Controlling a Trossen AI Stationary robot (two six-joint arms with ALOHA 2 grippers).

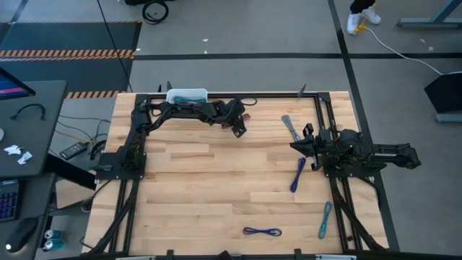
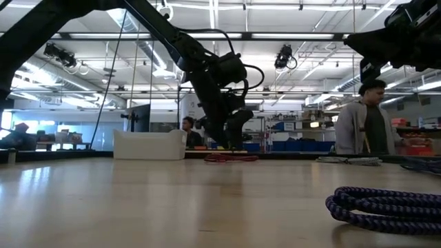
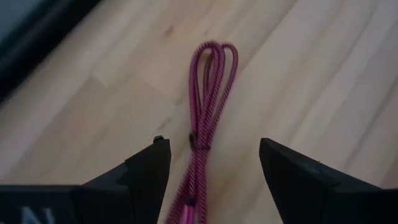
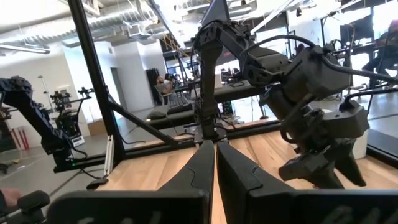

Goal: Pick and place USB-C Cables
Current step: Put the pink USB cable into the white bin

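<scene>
A maroon USB-C cable bundle point(image 3: 212, 74) lies flat on the wooden table near its far edge, and it also shows in the low view point(image 2: 231, 158). My left gripper point(image 3: 214, 142) hangs over it, slanting down and open. One finger stands on either side of the bundle, clear of it. Other bundles lie on the table: a grey one point(image 1: 291, 126), a purple one point(image 1: 298, 175), a second purple one point(image 1: 262, 231) and a light blue one point(image 1: 325, 220). My right gripper point(image 4: 216, 149) waits shut at the table's right side point(image 1: 306, 142).
A white bin point(image 1: 188, 94) holding a teal bundle stands at the far edge, left of my left gripper. Black frame rails point(image 1: 325, 115) run along the table's sides. A person point(image 2: 365, 127) stands beyond the far edge. The middle of the table point(image 1: 216, 180) is bare wood.
</scene>
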